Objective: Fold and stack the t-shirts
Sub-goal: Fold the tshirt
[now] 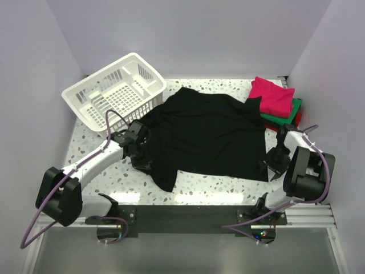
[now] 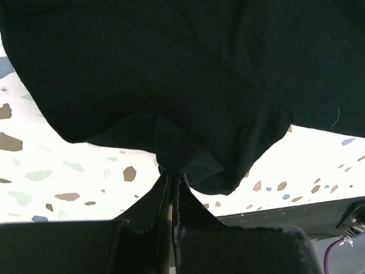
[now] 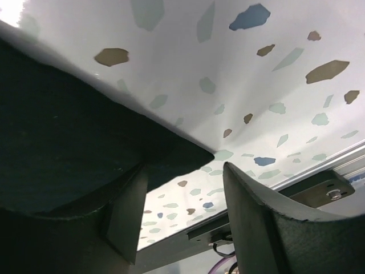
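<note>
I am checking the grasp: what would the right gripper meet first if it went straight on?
Likely the corner of the black t-shirt, between the fingers of the right gripper; then the table.

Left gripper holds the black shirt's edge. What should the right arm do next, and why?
Probably close the right gripper. Its jaws stand open with a corner of the black shirt lying between them, not yet pinched, while the left gripper is shut on the opposite edge.
</note>
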{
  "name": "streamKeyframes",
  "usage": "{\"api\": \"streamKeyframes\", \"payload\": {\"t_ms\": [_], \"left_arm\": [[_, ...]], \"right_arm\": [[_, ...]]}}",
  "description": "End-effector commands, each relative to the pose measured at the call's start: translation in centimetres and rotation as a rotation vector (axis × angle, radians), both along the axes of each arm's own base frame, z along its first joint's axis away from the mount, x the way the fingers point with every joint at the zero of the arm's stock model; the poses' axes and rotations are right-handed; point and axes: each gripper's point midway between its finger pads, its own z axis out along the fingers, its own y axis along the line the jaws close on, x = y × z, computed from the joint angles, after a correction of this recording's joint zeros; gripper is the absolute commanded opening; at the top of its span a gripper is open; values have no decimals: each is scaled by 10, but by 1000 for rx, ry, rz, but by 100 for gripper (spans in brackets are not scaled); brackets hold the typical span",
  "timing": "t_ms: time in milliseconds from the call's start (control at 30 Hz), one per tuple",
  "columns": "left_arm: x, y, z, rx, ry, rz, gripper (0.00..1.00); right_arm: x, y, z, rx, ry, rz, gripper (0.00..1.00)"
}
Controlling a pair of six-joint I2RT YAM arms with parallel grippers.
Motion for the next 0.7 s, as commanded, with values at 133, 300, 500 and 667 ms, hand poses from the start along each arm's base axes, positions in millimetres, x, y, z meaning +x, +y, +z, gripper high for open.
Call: {"api": "streamKeyframes", "payload": {"t_ms": [133, 300, 500, 667], "left_arm": [[-6, -3, -2, -41, 8, 6, 0], [-13, 1, -2, -36, 16, 22, 0], [-12, 5, 8, -17, 0, 22, 0], [-11, 7, 18, -11, -10, 25, 0]], "right_arm": [[-15, 2, -18, -9, 51, -53, 52], [-14, 0, -27, -20, 53, -51, 46], [-12, 1, -29, -6, 49, -37, 25], [-6, 5, -16, 23, 20, -19, 11]]}}
